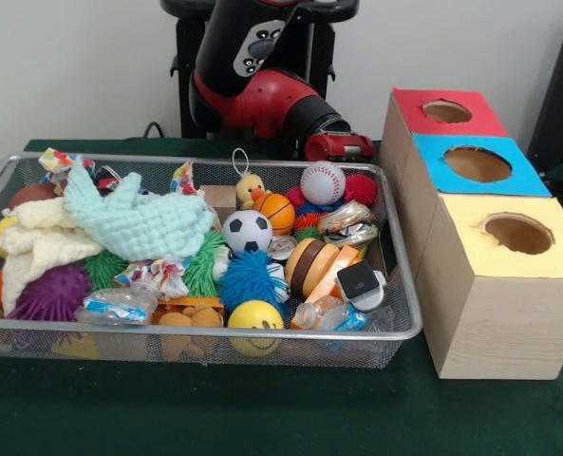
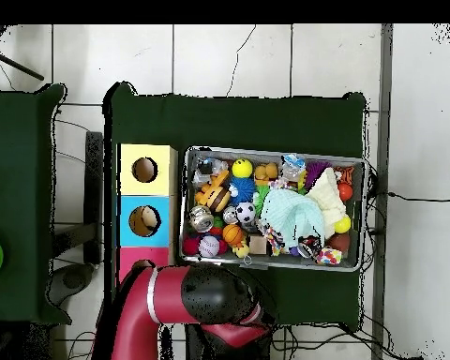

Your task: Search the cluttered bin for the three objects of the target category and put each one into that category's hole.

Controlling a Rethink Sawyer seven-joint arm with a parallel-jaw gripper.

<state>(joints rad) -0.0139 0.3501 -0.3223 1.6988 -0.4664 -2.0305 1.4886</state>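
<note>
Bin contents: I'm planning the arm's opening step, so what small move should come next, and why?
Probably swing the arm out over the bin, toward the baseball, soccer ball and basketball. The arm sits outside the bin's rim, and those three balls lie uncovered on top, close together.

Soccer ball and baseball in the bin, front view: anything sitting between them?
Yes. In the front view a small basketball sits between the soccer ball and the baseball, touching the soccer ball's upper right side.
</note>
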